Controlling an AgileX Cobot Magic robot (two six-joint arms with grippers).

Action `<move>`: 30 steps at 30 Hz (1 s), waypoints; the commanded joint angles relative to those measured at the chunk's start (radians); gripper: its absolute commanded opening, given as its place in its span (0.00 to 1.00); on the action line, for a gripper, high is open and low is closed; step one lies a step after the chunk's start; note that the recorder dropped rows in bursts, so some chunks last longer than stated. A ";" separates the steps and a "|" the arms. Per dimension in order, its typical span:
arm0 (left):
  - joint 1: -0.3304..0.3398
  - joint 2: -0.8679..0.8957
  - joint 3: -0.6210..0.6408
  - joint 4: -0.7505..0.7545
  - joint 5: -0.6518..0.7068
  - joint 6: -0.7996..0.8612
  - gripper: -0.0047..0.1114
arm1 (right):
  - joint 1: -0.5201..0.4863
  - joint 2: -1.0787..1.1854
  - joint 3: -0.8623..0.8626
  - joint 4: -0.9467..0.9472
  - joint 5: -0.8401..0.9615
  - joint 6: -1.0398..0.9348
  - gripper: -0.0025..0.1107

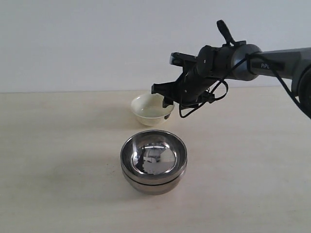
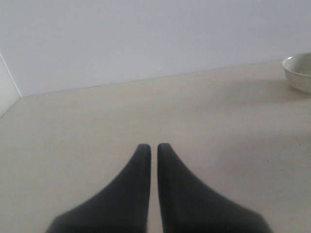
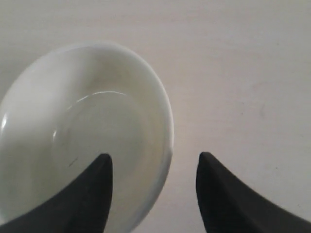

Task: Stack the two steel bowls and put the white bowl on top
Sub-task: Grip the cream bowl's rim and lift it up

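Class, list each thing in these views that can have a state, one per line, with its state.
steel bowls: stacked, one nested in the other, upright, empty.
white bowl: upright, empty, on the table behind the stack, not yet on it.
right gripper: open, straddling the white bowl's rim.
left gripper: shut, holding nothing.

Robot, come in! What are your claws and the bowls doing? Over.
Right claw open, straddling rim of white bowl. Left claw shut, idle. Steel bowls stacked. Nothing between white bowl and stack.
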State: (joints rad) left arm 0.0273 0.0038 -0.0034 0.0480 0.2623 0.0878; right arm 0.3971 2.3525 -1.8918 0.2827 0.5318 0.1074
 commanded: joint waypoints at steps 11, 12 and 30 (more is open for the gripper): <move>0.003 -0.004 0.003 -0.007 -0.007 -0.010 0.07 | -0.007 0.052 -0.004 0.004 -0.054 0.007 0.02; 0.003 -0.004 0.003 -0.007 -0.007 -0.010 0.07 | -0.007 0.052 -0.004 0.008 -0.054 0.007 0.02; 0.003 -0.004 0.003 -0.007 -0.007 -0.010 0.07 | -0.009 -0.108 -0.006 0.054 0.037 0.007 0.02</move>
State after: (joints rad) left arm 0.0273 0.0038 -0.0034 0.0480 0.2623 0.0878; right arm 0.3971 2.2942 -1.8918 0.3384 0.5511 0.1158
